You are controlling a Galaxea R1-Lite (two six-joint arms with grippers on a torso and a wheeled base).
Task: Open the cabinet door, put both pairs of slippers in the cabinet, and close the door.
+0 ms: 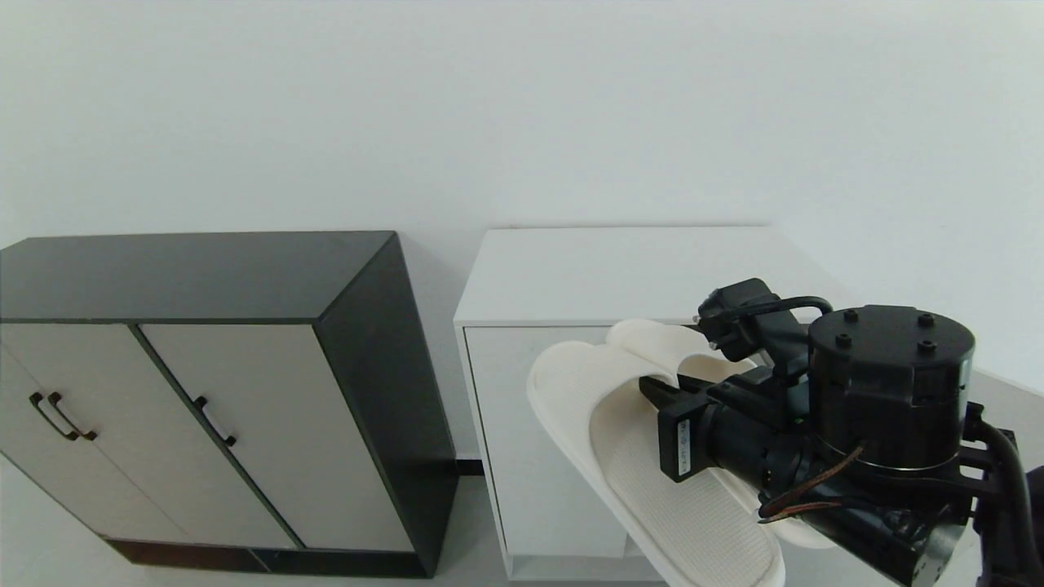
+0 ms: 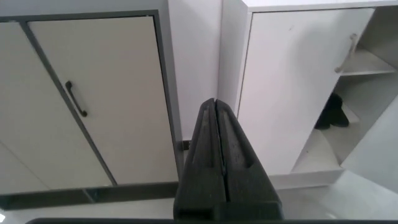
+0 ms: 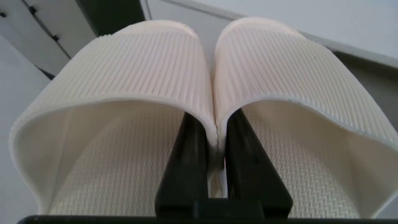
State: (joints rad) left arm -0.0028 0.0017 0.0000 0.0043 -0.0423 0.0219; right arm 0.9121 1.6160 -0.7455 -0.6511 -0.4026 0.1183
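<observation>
Cabinet door stands open. A dark pair seems already on a lower shelf. Right pincer is clamped on the white slippers, held before the cabinet. Left pincer is closed and empty. Remaining, by my reckoning: stow this pair, close the door.

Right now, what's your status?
Right gripper shut on white slippers. Left gripper shut, empty. Cabinet door open, dark pair inside.

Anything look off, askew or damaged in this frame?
Nothing stands out. The right claw pinches the cream slippers by their adjoining inner sides, level and side by side. The white cabinet door stands open, with a dark item inside. The left claw is shut and empty.
</observation>
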